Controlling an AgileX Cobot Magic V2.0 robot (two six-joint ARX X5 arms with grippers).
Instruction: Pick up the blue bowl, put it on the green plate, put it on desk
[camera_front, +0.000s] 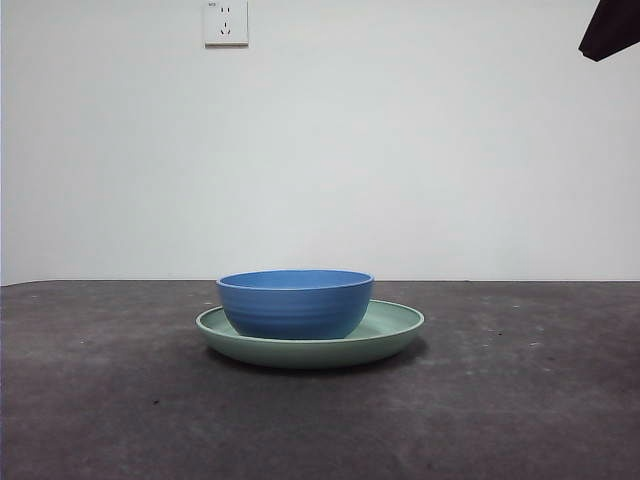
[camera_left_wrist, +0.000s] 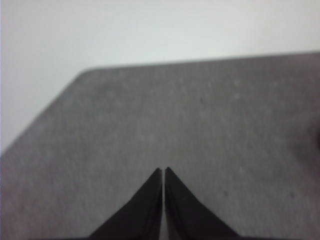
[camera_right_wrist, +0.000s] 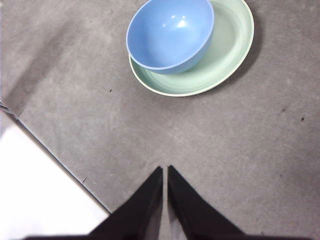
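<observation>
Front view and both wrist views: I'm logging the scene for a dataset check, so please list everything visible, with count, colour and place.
blue bowl: one, medium blue, sitting in the green plate, off-centre toward one side of it, empty.
green plate: one, pale mint green, flat on the desk under the bowl.
desk: one, dark grey-brown, mottled, spanning the view up to the wall.
wall socket: one, white, high on the white wall behind the desk.
left gripper: one, black, jaws shut, above bare desk near a corner, holding nothing.
right gripper: one, black, jaws shut, raised above the desk, apart from the bowl and plate, holding nothing.
</observation>
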